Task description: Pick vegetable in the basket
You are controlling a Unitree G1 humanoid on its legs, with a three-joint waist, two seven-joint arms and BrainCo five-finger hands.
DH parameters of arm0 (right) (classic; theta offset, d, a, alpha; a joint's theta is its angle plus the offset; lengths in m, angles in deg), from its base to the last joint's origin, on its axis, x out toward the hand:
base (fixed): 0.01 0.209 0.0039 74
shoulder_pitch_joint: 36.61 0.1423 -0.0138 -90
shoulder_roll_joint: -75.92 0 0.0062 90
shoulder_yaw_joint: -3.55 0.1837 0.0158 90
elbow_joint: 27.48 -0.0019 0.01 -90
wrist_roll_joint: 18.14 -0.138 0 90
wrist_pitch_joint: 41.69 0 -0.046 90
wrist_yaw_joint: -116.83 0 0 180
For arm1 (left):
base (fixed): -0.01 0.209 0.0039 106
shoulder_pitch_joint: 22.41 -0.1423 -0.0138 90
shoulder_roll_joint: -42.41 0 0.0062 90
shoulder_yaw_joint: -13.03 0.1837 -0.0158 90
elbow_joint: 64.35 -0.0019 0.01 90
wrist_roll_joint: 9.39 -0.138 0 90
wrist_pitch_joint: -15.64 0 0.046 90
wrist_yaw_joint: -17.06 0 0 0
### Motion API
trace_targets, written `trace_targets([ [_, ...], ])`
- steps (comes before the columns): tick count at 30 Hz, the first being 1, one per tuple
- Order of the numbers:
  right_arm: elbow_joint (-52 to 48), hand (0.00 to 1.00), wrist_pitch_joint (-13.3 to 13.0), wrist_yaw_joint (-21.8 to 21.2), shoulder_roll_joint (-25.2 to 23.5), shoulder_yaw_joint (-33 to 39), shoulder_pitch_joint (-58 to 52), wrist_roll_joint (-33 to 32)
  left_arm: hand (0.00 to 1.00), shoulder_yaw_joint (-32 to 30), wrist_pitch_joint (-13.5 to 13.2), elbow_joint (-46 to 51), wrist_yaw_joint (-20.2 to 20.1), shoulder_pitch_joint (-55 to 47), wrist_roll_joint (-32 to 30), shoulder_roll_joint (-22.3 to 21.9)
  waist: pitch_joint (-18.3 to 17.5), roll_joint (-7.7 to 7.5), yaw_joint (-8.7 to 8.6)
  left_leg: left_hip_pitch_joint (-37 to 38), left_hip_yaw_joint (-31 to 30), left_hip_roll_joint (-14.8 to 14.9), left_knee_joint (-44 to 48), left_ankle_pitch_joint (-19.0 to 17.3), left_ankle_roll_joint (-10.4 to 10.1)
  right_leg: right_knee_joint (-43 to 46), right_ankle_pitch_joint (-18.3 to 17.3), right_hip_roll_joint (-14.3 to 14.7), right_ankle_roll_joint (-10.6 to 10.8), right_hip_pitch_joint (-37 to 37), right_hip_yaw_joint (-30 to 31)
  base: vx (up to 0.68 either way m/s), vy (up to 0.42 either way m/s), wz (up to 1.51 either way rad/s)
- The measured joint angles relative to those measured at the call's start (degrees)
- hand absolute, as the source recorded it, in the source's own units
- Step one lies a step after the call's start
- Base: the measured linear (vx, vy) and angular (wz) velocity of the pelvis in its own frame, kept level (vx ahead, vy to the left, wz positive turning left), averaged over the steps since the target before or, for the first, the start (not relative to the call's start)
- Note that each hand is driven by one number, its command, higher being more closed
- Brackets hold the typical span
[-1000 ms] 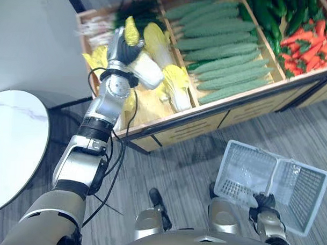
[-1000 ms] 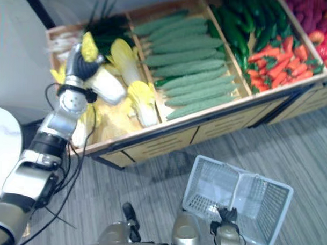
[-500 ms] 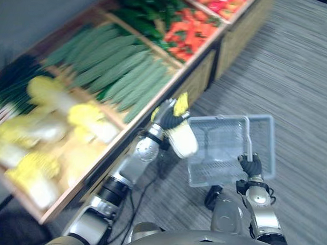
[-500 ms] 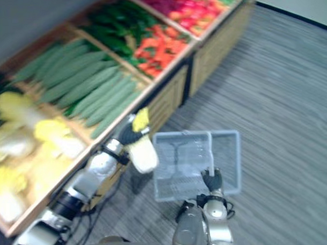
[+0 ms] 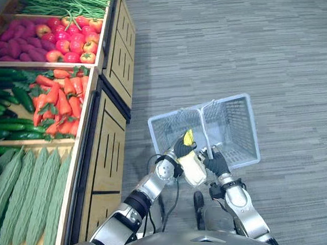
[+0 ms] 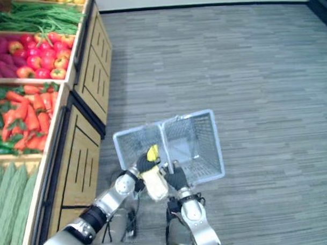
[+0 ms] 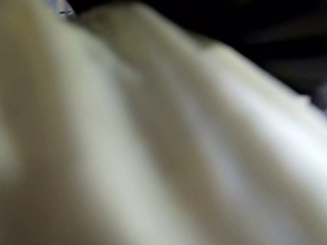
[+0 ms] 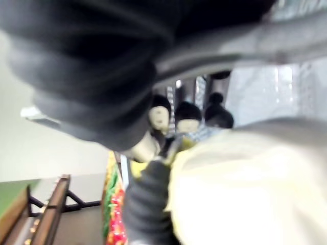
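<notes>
Left hand (image 5: 181,148) is curled round the cabbage (image 5: 194,167), held at the near rim of the basket (image 5: 236,127), not inside yet. Right hand (image 5: 217,163) is clamped on the handle (image 5: 205,136), right beside the cabbage. Risk: an early release clips the rim or handle and the cabbage rolls onto the floor (image 5: 252,50).
</notes>
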Motion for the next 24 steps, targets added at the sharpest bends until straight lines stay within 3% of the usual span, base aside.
trace_targets([
  [2, -3.35, 1.00, -1.75, -3.26, 0.19, -0.85, -2.39, -5.99, 0.00, 0.22, 0.77, -0.38, 0.18, 2.61, -1.15, 0.42, -1.08, -3.66, -0.47, 2.05, 2.31, -3.95, -3.11, -1.32, 2.17, 7.94, -3.64, -3.81, 3.60, -3.34, 0.07, 0.49, 0.233, -0.10],
  [4, -2.32, 1.00, -1.70, -4.75, 0.11, -1.06, -2.32, -9.17, 0.00, 0.44, 1.34, -0.38, 0.28, 3.52, -2.16, 0.57, -0.70, -4.54, -0.26, 7.35, 4.07, -6.21, -6.34, -1.40, 3.55, 19.80, -3.92, -5.47, 6.91, -6.41, -0.25, 0.37, 0.176, -0.16],
  [5, -0.69, 1.00, -1.54, -4.87, 0.03, -1.02, -2.34, -10.30, 0.00, 1.10, 1.64, -0.34, 0.87, 3.33, -2.15, 1.03, -0.62, -4.47, -0.44, 11.54, 4.53, -6.77, -8.09, -1.96, 4.37, 29.22, -1.42, -5.73, 10.72, -8.63, -0.72, 0.38, 0.146, 0.01],
  [6, 1.42, 1.00, -1.41, -5.25, -0.05, -1.03, -2.41, -10.83, 0.00, 1.59, 1.71, 0.00, 1.52, 3.14, -2.15, 1.78, -0.49, -4.39, -0.65, 15.13, 4.19, -6.75, -8.71, -2.87, 5.06, 37.85, -0.49, -6.23, 11.42, -10.98, -2.18, 0.37, 0.112, 0.07],
  [9, 4.69, 1.00, -1.01, -5.50, -0.10, -0.92, -2.37, -11.57, 0.00, 1.49, 1.82, 1.84, 3.00, 2.96, -2.14, 2.51, -0.61, -4.54, -0.88, 19.19, 2.53, -6.43, -10.36, -3.25, 5.45, 43.40, -2.77, -7.96, 8.09, -14.96, -7.65, 0.36, 0.015, 0.35],
  [10, 5.38, 1.00, -0.53, -5.51, -0.21, -0.88, -2.28, -13.56, 0.00, 1.44, 1.83, 3.17, 4.02, 3.12, -2.14, 2.75, -0.59, -4.51, -1.26, 19.35, 0.91, -5.92, -10.58, -3.59, 5.26, 41.01, -3.64, -8.89, 6.79, -16.92, -10.09, 0.36, -0.101, 0.61],
  [13, 8.08, 1.00, 1.28, -5.89, -0.59, 0.24, -0.91, -16.16, 0.00, 1.40, 2.07, 3.81, 4.58, 3.18, -2.15, 3.59, -0.28, -3.51, -2.25, 19.71, -3.30, -2.90, -10.26, -5.94, 3.01, 25.98, -4.34, -8.83, 6.46, -19.62, -11.05, 0.36, -0.199, 0.63],
  [15, 10.28, 1.00, 1.78, -5.58, -1.03, 2.65, -0.32, -15.80, 0.00, 1.21, 2.09, 3.91, 4.88, 3.51, -2.18, 3.70, 0.13, -2.71, -2.33, 19.74, -5.76, -0.55, -9.64, -7.76, 0.90, 13.84, 0.54, -9.07, 6.45, -20.49, -7.76, 0.38, -0.324, 0.70],
  [16, 11.39, 1.00, 2.16, -4.56, -1.58, 4.88, -0.39, -14.88, 0.00, 1.11, 2.09, 4.34, 5.29, 3.41, -2.17, 3.94, 0.11, -2.82, -2.26, 19.67, -7.21, 0.49, -8.69, -9.46, -0.87, 5.17, 5.38, -10.06, 7.44, -20.09, -3.16, 0.52, -0.521, 0.89],
  [17, 12.34, 1.00, 2.51, -3.56, -3.48, 8.02, -1.22, -13.71, 0.00, 0.95, 2.04, 6.52, 5.45, 2.46, -2.14, 5.03, -0.36, -4.12, -2.07, 19.71, -8.93, 0.67, -7.19, -11.77, -3.20, -3.55, 8.70, -12.19, 7.52, -17.56, 2.41, 0.53, -0.565, 1.00],
  [18, 12.89, 1.00, 2.78, -2.72, -4.54, 9.68, -1.48, -12.76, 0.00, 0.37, 1.79, 7.96, 5.59, 1.60, -2.09, 5.87, -0.21, -3.78, -2.12, 20.06, -10.18, 1.17, -6.77, -13.13, -4.69, -4.36, 14.10, -12.54, 12.78, -16.09, 2.62, 0.50, -0.565, 1.00],
  [19, 15.72, 1.00, 3.50, -1.78, -4.48, 12.19, 0.07, -10.64, 0.00, 0.95, 0.94, 11.29, 5.32, -0.74, -1.92, 4.97, 0.28, -0.36, -2.40, 19.25, -11.09, 3.78, -5.65, -13.13, -5.66, -0.94, 12.98, -9.93, 11.32, -15.66, 0.99, 0.30, -0.404, 0.99],
  [21, 19.20, 1.00, 3.77, 1.05, -6.20, 19.29, 0.64, -8.27, 0.00, 0.29, -1.72, 18.67, 4.96, -6.16, 0.08, 4.22, 0.06, 0.94, -2.17, 18.78, -12.94, 4.04, -5.16, -8.15, -6.57, 11.62, 5.91, -9.33, 10.44, -16.56, 1.13, 0.24, -0.338, 1.38],
  [23, 19.34, 1.00, 4.02, 3.89, -6.99, 25.52, 0.08, -6.12, 0.00, -5.45, -4.56, 27.34, 3.60, -12.84, 4.88, 5.40, -2.11, 2.24, -1.39, 18.33, -16.91, 6.98, -7.06, -5.53, -8.72, 16.73, -0.83, -8.75, 9.66, -15.48, -2.33, 0.30, -0.320, 1.59],
  [24, 19.42, 1.00, 4.01, 5.91, -6.99, 28.34, 0.60, -4.65, 0.00, -8.32, -5.09, 29.85, 3.24, -15.22, 7.28, 6.64, -2.64, 3.07, -0.71, 16.93, -18.72, 8.06, -7.19, -4.35, -9.22, 16.78, -2.55, -8.73, 8.81, -14.88, -5.29, 0.26, -0.271, 1.24],
])
